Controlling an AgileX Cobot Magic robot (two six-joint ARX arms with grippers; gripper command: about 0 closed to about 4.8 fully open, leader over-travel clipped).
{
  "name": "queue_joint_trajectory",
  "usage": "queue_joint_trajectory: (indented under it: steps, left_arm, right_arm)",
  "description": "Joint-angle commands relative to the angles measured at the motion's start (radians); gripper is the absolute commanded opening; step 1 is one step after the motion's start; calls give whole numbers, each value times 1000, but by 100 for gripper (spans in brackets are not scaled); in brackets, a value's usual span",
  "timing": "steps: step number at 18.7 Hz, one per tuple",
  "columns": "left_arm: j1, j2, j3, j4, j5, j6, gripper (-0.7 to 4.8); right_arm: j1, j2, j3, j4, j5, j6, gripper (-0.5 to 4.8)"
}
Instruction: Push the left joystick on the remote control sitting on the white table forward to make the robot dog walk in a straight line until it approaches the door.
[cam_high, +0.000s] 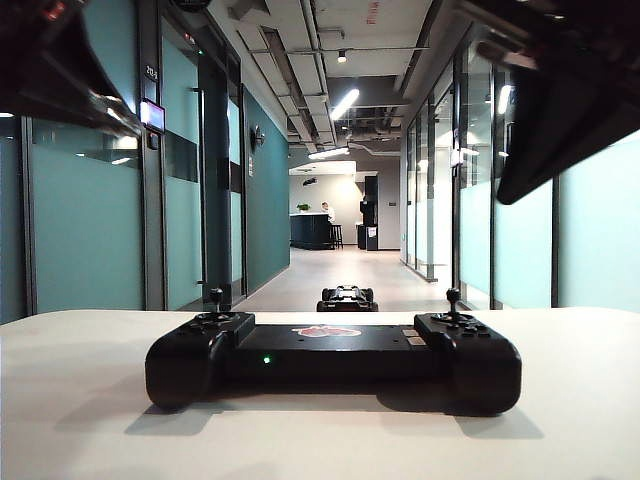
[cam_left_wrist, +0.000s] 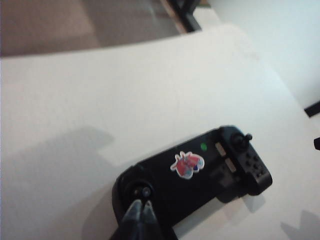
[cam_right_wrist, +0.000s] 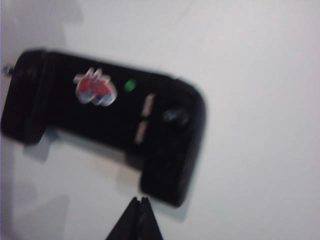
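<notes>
The black remote control (cam_high: 330, 358) lies on the white table (cam_high: 80, 400), with a green light and a red-white logo on its face. Its left joystick (cam_high: 216, 297) stands upright with nothing touching it, and so does the twin stick (cam_high: 453, 297). In the left wrist view my left gripper (cam_left_wrist: 141, 204) is shut and empty, its tips hovering just short of the left joystick (cam_left_wrist: 145, 191). My right gripper (cam_right_wrist: 139, 200) is also shut and empty, off the controller's right handle (cam_right_wrist: 165, 185). The robot dog (cam_high: 347, 298) stands in the corridor beyond the table.
Both arms hang dark and blurred high in the exterior view, the left arm (cam_high: 60, 60) and the right arm (cam_high: 560, 100). Glass walls and doors line the corridor (cam_high: 345, 265). A counter with a person stands at its far end (cam_high: 318, 228).
</notes>
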Motion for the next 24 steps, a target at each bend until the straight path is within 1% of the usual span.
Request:
queue_joint_trajectory:
  steps: [1,2,3,4,5,10,13,16,22,23,24]
  left_arm:
    - [-3,33,62,-35,3,1,-5]
    - [-3,44,78,-39,2,9,-5]
    - [-3,53,95,-42,3,18,-5]
    - [-3,56,101,-42,3,22,-5]
    - [-3,66,115,-45,3,24,-5]
    - [-3,79,119,-44,3,28,-5]
    - [-3,79,119,-42,8,28,-5]
    - [-3,79,119,-42,23,35,-5]
    - [-3,79,119,-37,23,35,-5]
    - [-3,79,119,-37,23,35,-5]
    - [-3,79,119,-37,23,35,-5]
  right_arm:
    - [34,39,40,-63,-4,5,-5]
    - [47,54,42,-72,-2,7,35]
    - [55,71,42,-81,4,15,147]
    - [55,79,42,-92,3,23,241]
    - [55,108,42,-116,-5,26,377]
    - [55,185,42,-119,-4,55,378]
    - [55,246,42,-104,18,69,377]
    - [55,307,42,-58,19,74,377]
    - [55,321,42,-8,54,74,375]
    - [55,325,42,1,55,75,361]
    - [55,332,43,6,55,75,359]
